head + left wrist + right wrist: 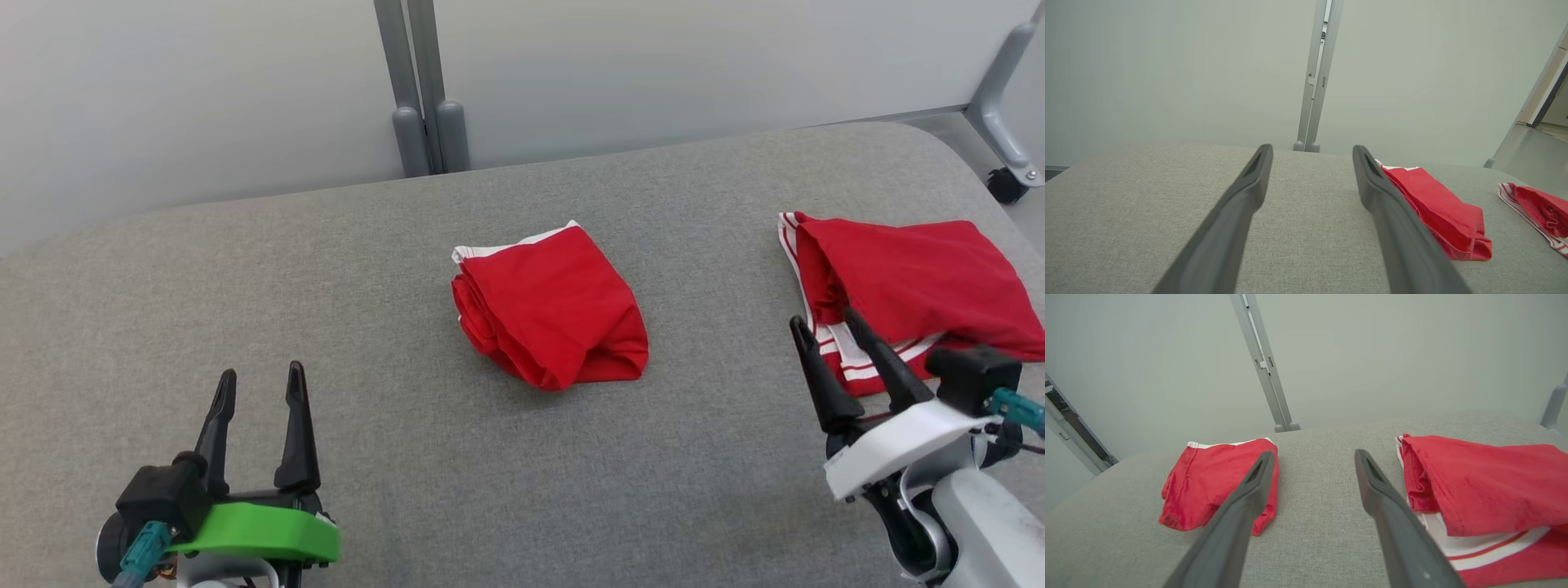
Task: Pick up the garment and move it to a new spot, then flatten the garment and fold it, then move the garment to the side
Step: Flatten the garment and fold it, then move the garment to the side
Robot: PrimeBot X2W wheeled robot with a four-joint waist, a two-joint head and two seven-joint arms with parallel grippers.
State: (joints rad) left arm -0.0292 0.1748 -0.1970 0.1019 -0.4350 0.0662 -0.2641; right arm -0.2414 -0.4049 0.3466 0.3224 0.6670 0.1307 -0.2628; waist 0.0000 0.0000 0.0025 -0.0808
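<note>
Garment (549, 304) lies between left end effector (261, 371) and right end effector (823, 318), untouched

Head cam sits up high, looking forward and down over the grey padded surface (245, 278), so the left gripper (262, 371) and right gripper (824, 317) land in the bottom corners. The left wrist cam rides low, just above the surface, looking along its own fingers (1237, 204) toward the grey post (424, 90) at the back wall. The right wrist cam is just as low and a bit tilted, facing the same wall. All three share the folded red garment (551, 306) mid-surface, the striped red garment (914, 278) off to the right, and that post. The right wrist cam sits closest to the striped one.
</note>
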